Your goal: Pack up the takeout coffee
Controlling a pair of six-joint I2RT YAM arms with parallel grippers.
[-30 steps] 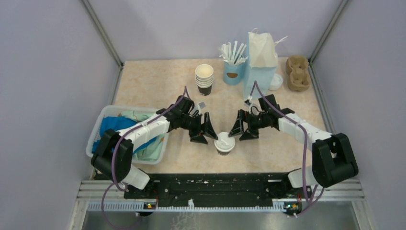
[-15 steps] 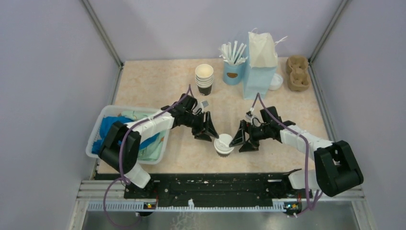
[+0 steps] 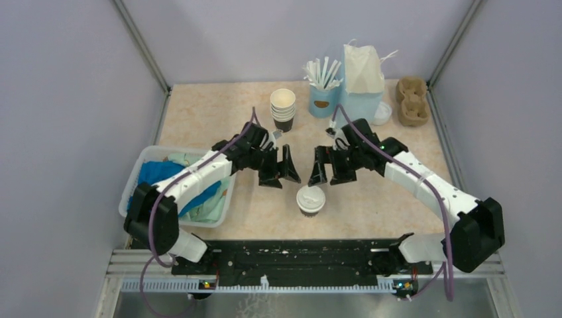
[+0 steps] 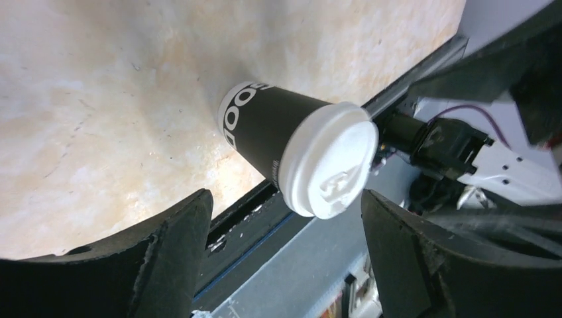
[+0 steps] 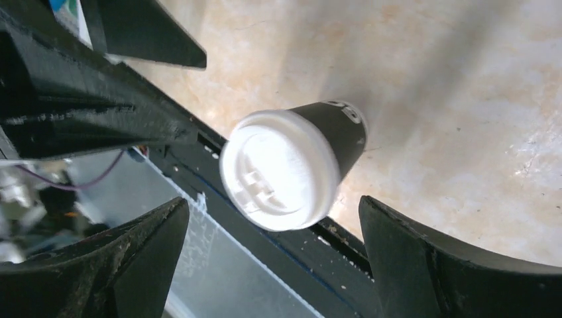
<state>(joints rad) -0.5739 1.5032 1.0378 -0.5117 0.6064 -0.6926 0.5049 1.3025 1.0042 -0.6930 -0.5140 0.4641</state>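
seems to be the end of the lid-fitting step. small black-banded paper cup with round white plastic lid upright and untouched on the beige speckled tabletop, near its front edge, just nearer than both grippers. left black two-finger gripper and right black two-finger gripper spread wide, holding nothing. calls next for closing gently below the lid, then carrying to the tall light blue paper bag at the back. plain grey walls around.
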